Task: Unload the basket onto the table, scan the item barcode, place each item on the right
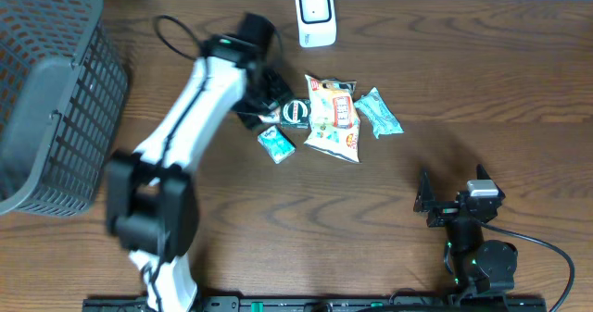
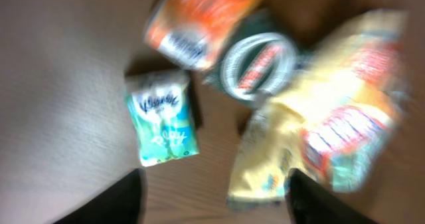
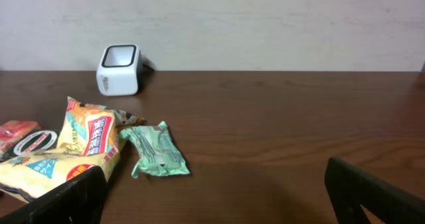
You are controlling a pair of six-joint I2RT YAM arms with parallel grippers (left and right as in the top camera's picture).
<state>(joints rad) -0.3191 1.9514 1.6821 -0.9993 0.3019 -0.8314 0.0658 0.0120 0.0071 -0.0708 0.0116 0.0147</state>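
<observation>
Items heap near the bench's point(image 1: 463, 90) back edge, before the scanner point(image 1: 315, 14). Left jaws hang open and empty above the tissue pack point(image 2: 163, 121), right jaws open near the front edge. The pack looks light, soft and slick: pinch across its narrow sides.

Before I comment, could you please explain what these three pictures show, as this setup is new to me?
Two robot arms work at a wooden table. The overhead picture looks straight down. The other two come from small cameras on each wrist, so the dark shapes at their bottom corners are the left fingers and right fingers. On the table lie a yellow snack bag, a Kleenex pack, a dark green pack with a round logo, an orange packet and a green packet, with a white scanner beyond them and a grey basket to the left. Both pairs of fingers are open and hold nothing.
</observation>
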